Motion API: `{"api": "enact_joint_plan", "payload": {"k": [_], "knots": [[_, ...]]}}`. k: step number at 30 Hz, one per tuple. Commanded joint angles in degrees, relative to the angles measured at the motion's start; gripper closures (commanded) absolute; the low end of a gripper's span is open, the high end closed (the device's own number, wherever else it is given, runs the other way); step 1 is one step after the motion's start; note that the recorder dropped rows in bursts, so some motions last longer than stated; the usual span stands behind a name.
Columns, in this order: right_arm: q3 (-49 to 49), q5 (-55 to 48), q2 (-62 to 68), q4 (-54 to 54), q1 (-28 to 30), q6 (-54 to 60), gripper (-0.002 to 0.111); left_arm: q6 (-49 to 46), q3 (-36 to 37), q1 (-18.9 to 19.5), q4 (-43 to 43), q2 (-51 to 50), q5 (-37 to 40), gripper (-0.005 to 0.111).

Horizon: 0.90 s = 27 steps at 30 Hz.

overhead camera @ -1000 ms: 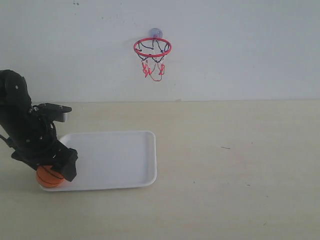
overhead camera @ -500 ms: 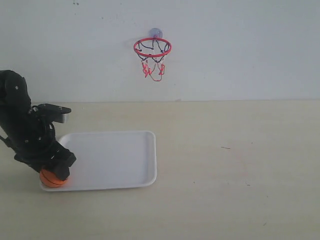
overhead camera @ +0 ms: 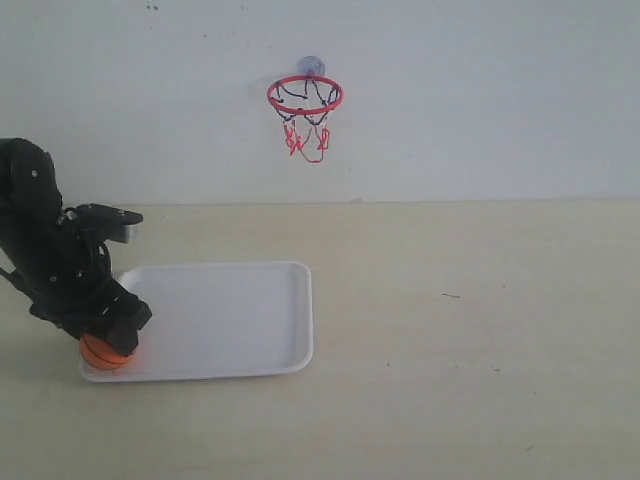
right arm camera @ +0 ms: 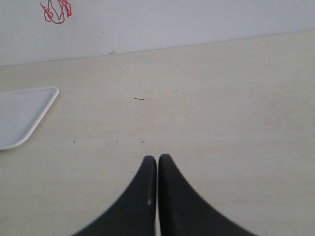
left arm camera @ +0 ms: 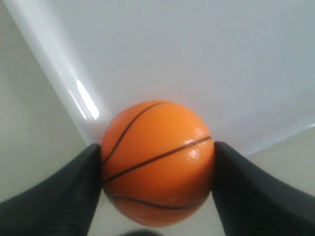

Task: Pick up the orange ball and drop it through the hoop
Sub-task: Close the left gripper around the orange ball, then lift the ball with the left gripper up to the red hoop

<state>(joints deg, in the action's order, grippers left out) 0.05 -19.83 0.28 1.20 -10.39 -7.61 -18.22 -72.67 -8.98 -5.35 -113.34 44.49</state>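
The orange ball, a small toy basketball with black seams, is at the front left corner of the white tray. My left gripper is shut on it, one black finger pressed against each side. The hoop, a red ring with a black-and-red net, hangs on the back wall well above the table, up and to the right of the ball. A bit of its net shows in the right wrist view. My right gripper is shut on nothing over bare table and is out of the exterior view.
The tray's raised rim runs close round the ball. The tray's corner also shows in the right wrist view. The pale wooden table stretches to the right of the tray, and the white wall stands behind it.
The left gripper's fingers have drawn in onto the ball since a second ago, and the ball has shifted slightly in the tray corner. In the last half second the gripper has just begun to lift the ball.
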Motion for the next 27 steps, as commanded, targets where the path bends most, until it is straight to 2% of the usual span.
{"api": "enact_joint_plan", "payload": {"k": [1,6,13,16,20,25,27], "knots": [[-0.1,0.7,-0.3,-0.2,0.1,0.3,0.108,0.6,-4.2,-0.2,-0.4,0.3,-0.2,0.103],[-0.1,0.7,-0.3,-0.2,0.1,0.3,0.108,0.2,-12.2,-0.2,-2.9,0.6,-0.4,0.103],[-0.1,0.7,-0.3,-0.2,0.1,0.3,0.108,-6.9,-25.7,-0.2,-13.5,-1.2,-2.9,0.103],[-0.1,0.7,-0.3,-0.2,0.1,0.3,0.108,-9.4,-33.0,0.5,-20.5,-4.3,-2.9,0.103],[-0.1,0.7,-0.3,-0.2,0.1,0.3,0.108,-18.9,-44.4,1.8,-34.5,-10.6,0.3,0.103],[-0.1,0.7,-0.3,-0.2,0.1,0.3,0.108,-19.5,-56.3,2.1,-42.0,-18.8,1.4,0.103],[-0.1,0.7,-0.3,-0.2,0.1,0.3,0.108,-19.8,-61.1,2.1,-47.9,-22.2,2.0,0.103]]}}
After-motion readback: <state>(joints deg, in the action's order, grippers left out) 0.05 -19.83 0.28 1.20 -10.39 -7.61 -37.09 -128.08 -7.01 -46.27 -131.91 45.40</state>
